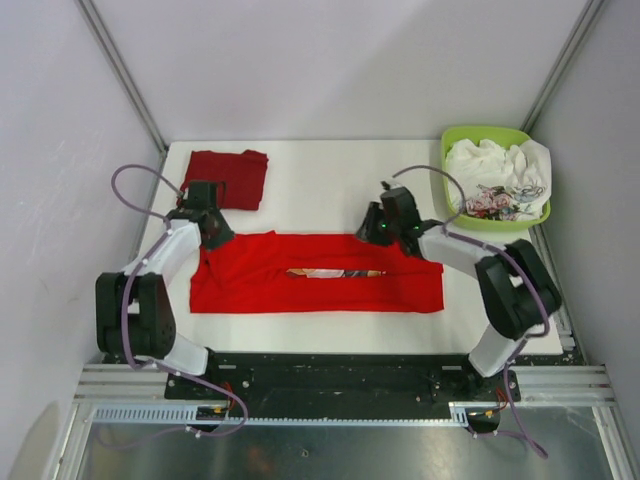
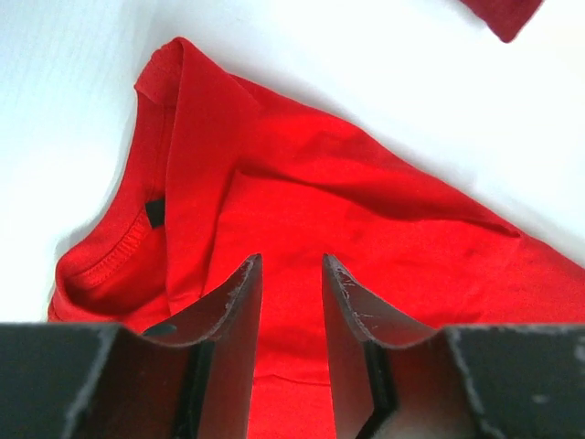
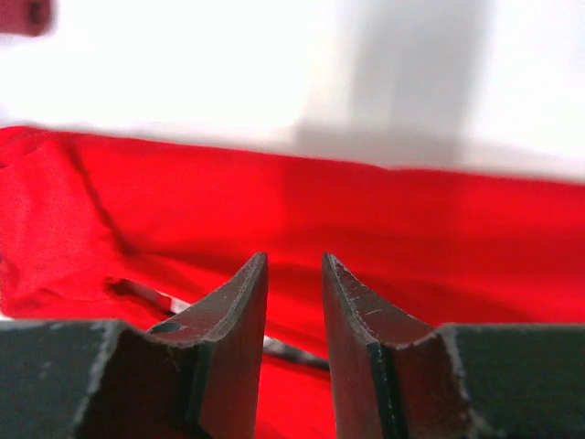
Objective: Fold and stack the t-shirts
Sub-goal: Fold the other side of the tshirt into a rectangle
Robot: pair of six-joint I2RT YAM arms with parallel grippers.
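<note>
A bright red t-shirt (image 1: 315,285) lies across the middle of the table, folded into a long strip, with a sliver of its print (image 1: 335,272) showing in the seam. Its collar (image 2: 110,261) faces the left wrist camera. My left gripper (image 1: 216,236) (image 2: 291,261) hovers over the shirt's far left corner, open, with only cloth showing beneath the gap. My right gripper (image 1: 373,235) (image 3: 294,258) is over the shirt's far edge, right of centre, also open and holding nothing. A darker red t-shirt (image 1: 226,178) (image 2: 503,14) lies folded at the back left.
A lime-green basket (image 1: 455,140) at the back right holds crumpled white clothes (image 1: 500,175). White table (image 1: 320,190) stretches behind the bright shirt. Grey walls close in the sides and back.
</note>
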